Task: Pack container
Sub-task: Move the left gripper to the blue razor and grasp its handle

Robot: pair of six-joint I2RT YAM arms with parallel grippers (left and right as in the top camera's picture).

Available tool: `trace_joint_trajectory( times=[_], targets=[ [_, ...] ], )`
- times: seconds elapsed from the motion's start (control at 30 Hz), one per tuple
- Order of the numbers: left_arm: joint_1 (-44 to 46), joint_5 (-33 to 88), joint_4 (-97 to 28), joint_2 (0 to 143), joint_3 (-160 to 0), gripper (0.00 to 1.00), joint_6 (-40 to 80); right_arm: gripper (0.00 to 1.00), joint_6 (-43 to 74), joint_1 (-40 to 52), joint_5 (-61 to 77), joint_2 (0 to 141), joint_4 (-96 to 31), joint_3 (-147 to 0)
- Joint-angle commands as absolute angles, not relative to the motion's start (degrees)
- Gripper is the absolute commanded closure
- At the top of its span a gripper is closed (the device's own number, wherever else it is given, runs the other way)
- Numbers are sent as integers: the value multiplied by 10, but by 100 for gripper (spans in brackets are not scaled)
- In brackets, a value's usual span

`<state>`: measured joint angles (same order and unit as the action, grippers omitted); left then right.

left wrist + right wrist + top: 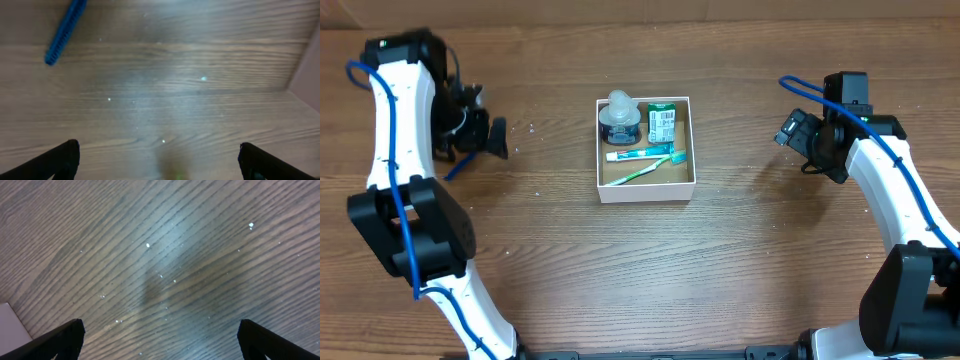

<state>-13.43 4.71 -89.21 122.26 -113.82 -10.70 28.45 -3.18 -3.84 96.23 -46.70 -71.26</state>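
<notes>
The container [646,189], a square shallow white box with a brown floor, sits at the middle of the table. Inside lie a dark round jar with a clear lid [619,122], a green box [662,123] and a green-and-blue toothbrush [645,161]. My left gripper [480,127] is open and empty at the far left, well away from the box. In the left wrist view its fingers [159,160] spread over bare wood. My right gripper [798,137] is open and empty to the right of the box; its fingers [160,340] also frame bare wood.
A blue comb [65,31] shows at the top left of the left wrist view. The wooden table [650,270] stretches around the box. A white corner [10,322] shows at the left edge of the right wrist view.
</notes>
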Motion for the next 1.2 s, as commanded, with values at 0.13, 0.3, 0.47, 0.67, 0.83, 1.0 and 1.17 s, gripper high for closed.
trace_joint_trajectory(
  times=[0.13,0.3,0.47,0.67,0.83,1.0,1.17],
  targets=[
    [-181,75,-757,1216,-1005,0,-100,0,285,-32,-44,966,-465,-726],
    [-182,71,-648,1216,-987,0,-179,0,285,-32,-44,966,-465,-726],
    [-180,71,-586,1216,-986,0,-288,0,285,-32,-44,966,-465,-726],
    [-180,69,-507,1216,-945,0,-356,0,285,-32,-44,966,-465,-726],
    [-181,69,-459,1216,-884,0,-356,0,285,-32,-44,966,-465,-726],
    [-181,84,-449,1216,-855,0,-356,0,285,-32,-44,966,-465,-726],
    [-181,160,-453,1216,-852,0,-325,0,285,-32,-44,966,-465,-726]
  ],
)
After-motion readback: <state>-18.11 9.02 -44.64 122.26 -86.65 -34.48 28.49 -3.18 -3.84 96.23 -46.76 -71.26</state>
